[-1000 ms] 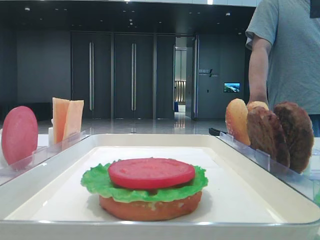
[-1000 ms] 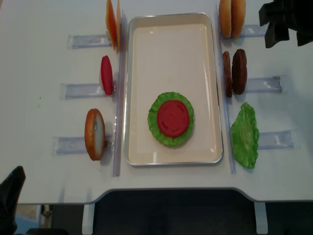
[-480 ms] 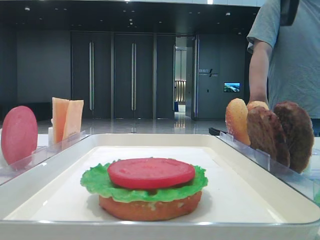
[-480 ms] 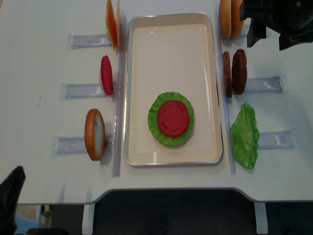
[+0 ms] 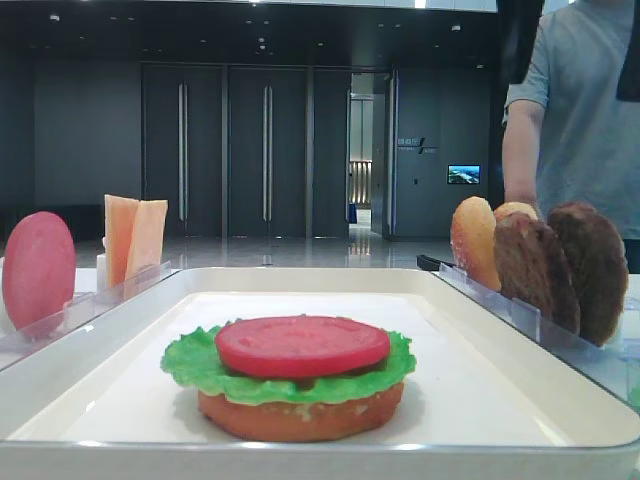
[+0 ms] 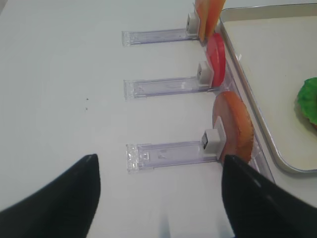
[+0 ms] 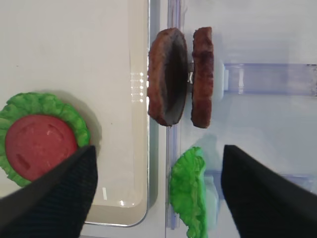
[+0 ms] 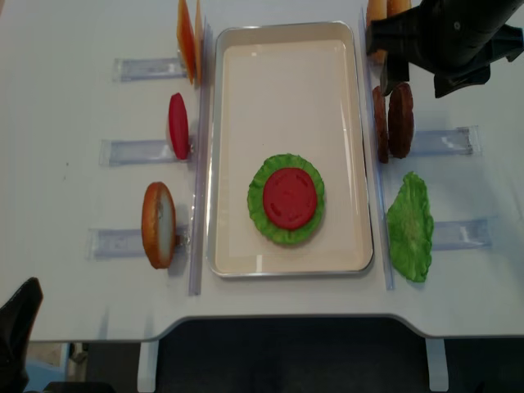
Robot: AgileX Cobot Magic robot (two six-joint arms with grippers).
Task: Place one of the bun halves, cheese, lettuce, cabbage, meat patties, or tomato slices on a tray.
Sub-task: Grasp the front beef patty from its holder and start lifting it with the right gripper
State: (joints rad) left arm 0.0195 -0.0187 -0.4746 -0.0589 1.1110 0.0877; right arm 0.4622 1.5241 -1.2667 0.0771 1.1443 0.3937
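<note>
Having moved in from the far right edge of the tabletop [image 8: 74, 106], now hovering over the two meat patties [image 8: 394, 120] and partly covering the bun halves [image 8: 378, 10] at the far end of the right-hand row: the right gripper [image 8: 413, 78]. Spreading wide in the wrist view, its two dark fingers [image 7: 54, 193] holding nothing, with the patties standing on edge in a clear rack [image 7: 267, 79] ahead of them, just beside the tray [image 8: 286, 65]. Sitting on the tray toward its near end: a bun half [image 5: 300, 415] under lettuce [image 8: 264, 190] under a tomato slice [image 8: 289, 197]. Lying beside the tray's right rim, near the patties: a second lettuce leaf [image 8: 409, 227]. Standing on edge in racks along the left side: cheese slices [image 8: 189, 39], another tomato slice [image 8: 178, 125] and another bun half [image 8: 159, 224]. Hanging well back over bare tabletop, its fingers [image 6: 59, 198] apart and empty: the left gripper [image 6: 158, 208]. Standing behind the table at far right: a person in a grey shirt [image 5: 585, 110].
</note>
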